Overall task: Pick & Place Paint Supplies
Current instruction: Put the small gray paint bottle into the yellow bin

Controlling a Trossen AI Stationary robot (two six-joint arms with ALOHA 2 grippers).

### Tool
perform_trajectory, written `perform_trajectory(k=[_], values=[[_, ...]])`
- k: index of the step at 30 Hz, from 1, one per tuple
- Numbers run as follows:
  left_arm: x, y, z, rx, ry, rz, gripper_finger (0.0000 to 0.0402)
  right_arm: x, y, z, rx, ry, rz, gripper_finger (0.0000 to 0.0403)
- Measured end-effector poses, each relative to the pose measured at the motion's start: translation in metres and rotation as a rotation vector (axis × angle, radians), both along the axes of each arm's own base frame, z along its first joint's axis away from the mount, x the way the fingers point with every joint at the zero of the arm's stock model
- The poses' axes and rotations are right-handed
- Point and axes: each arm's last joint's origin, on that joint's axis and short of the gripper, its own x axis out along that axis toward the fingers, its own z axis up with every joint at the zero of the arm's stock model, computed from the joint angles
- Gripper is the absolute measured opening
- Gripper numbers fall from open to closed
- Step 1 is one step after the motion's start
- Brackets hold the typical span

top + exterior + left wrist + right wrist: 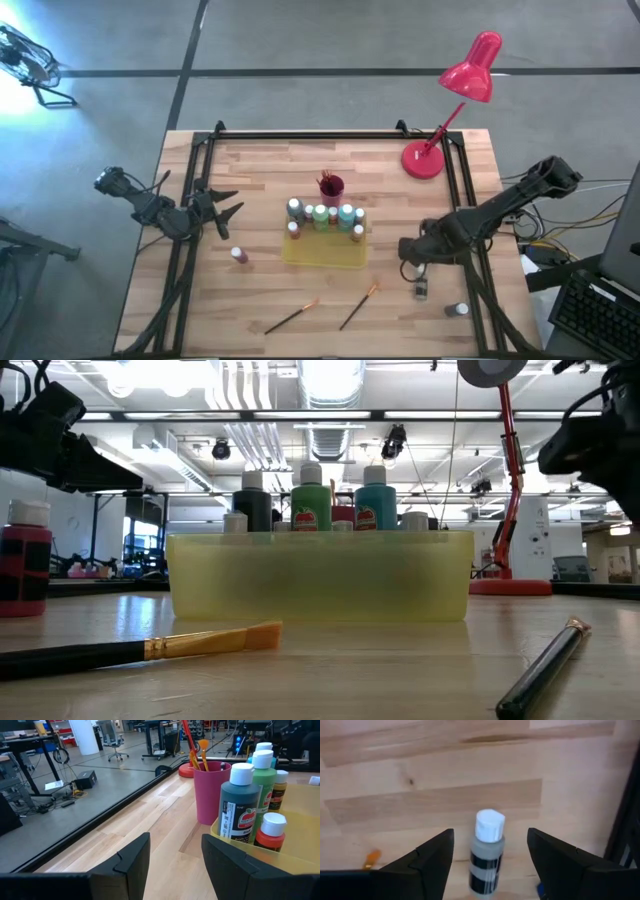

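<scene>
A: Start in front of the yellow tray [322, 256]. What lies there?

B: Two brushes on the table [260, 170], nearer than the tray and clear of it. The left brush [292, 317] lies off the tray's near left corner, and the right brush [358, 305] off its near right corner. Both have orange tips pointing toward the tray.

A: Are there bottles outside the tray?

B: Three. The loose bottle [457, 310] is farthest right of the tray and about level with the brushes. The white-capped bottle [486, 860] lies on its side closer to the tray's right end. The dark red bottle [239, 255] stands just left of the tray.

A: And the claws?

B: The right gripper [490, 834] is above the white-capped bottle, right of the tray. It is released, with a finger on either side of the bottle and a gap at both sides, so nothing is grasped. The left gripper [226, 208] hangs left of the tray, beyond the dark red bottle. It is also spread apart and holds nothing.

A: What is inside the tray?

B: I count eight tray bottles [321, 215] from above. Six stand along its far wall, and one smaller orange one stands in front of that row at each end.

A: And beyond the tray?

B: One magenta cup [331, 187] stands just behind the far wall. It holds cup brushes [192, 745], at least two, though I cannot tell the exact number. One red lamp [440, 150] stands farther back, to the right.
</scene>
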Motion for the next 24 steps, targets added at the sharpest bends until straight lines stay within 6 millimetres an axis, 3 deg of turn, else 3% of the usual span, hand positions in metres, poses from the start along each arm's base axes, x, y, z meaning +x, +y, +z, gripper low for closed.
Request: perform_trajectory(k=[9,24], values=[[0.000,0.000,0.000,0.000,0.000,0.000,0.0184,0.003,-0.009,-0.011,0.044,-0.007,0.023,0.0226],[0.000,0.000,0.000,0.000,0.000,0.000,0.0184,-0.002,-0.011,-0.038,0.071,-0.054,0.019,0.0251]])
